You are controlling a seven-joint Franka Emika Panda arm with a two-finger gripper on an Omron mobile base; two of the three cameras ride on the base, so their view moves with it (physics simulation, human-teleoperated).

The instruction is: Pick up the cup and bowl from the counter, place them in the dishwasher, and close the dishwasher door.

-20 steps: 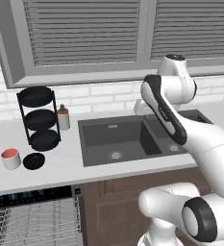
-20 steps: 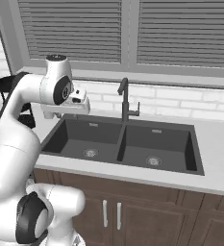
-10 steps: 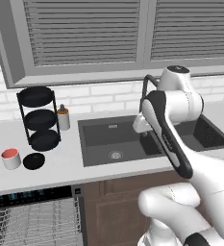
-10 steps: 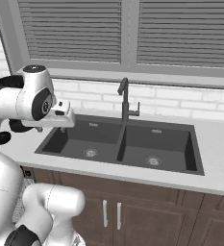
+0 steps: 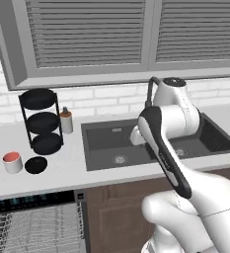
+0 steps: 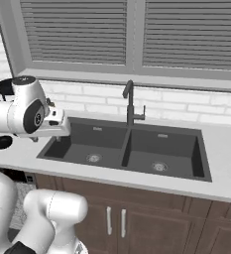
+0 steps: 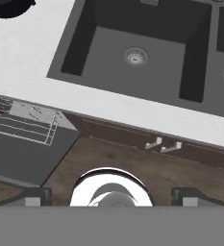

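In the left base view, the dishwasher (image 5: 35, 225) is cut off by the lower left corner, so just its black control strip and part of the wire rack (image 5: 32, 232) appear; the white arm (image 5: 168, 143) hides the middle of the sink (image 5: 116, 141) and most of the faucet (image 5: 150, 91). In the right base view, the arm covers hardly any of the bowl (image 6: 2, 142) at the left edge. In the hand view, the three-tier stand (image 7: 7, 6) is clipped by the upper left corner.
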